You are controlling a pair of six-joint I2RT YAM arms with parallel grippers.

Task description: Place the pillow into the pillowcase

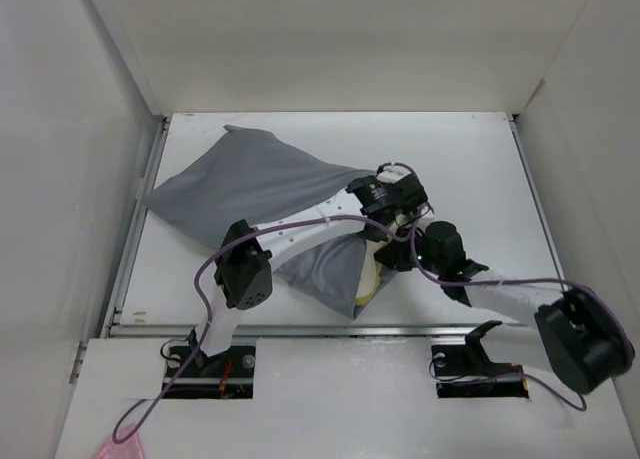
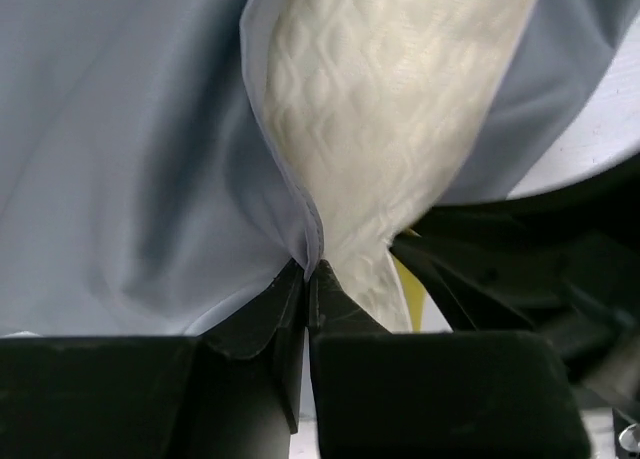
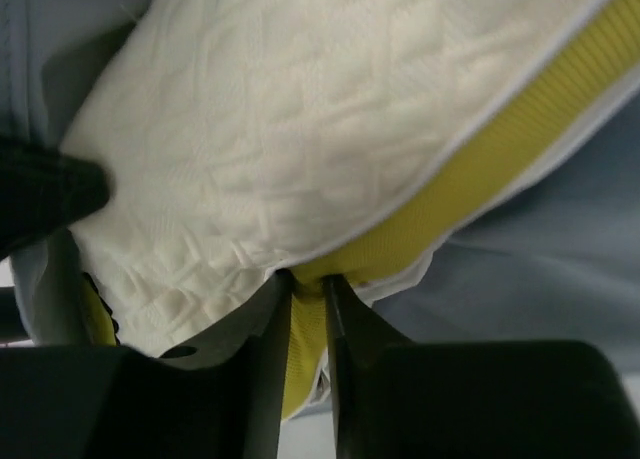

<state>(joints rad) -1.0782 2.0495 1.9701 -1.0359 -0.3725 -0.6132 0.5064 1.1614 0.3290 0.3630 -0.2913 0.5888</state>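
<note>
The grey pillowcase (image 1: 255, 184) lies wrinkled across the table's left and middle. Most of the pillow is inside it; only a cream and yellow end (image 1: 369, 279) shows at the case's open mouth. My left gripper (image 1: 385, 217) is shut on the hem of the pillowcase (image 2: 150, 149), right beside the quilted cream pillow face (image 2: 390, 109). My right gripper (image 1: 398, 256) is shut on the pillow's yellow edge band (image 3: 470, 174), with the cream face (image 3: 290, 129) above it and grey pillowcase fabric (image 3: 560, 269) to the right. Both grippers are close together at the case's mouth.
White walls enclose the table on the left, back and right. The table's near edge (image 1: 300, 329) runs just below the pillowcase. The left arm (image 1: 245, 269) crosses over the case; purple cables loop around both arms.
</note>
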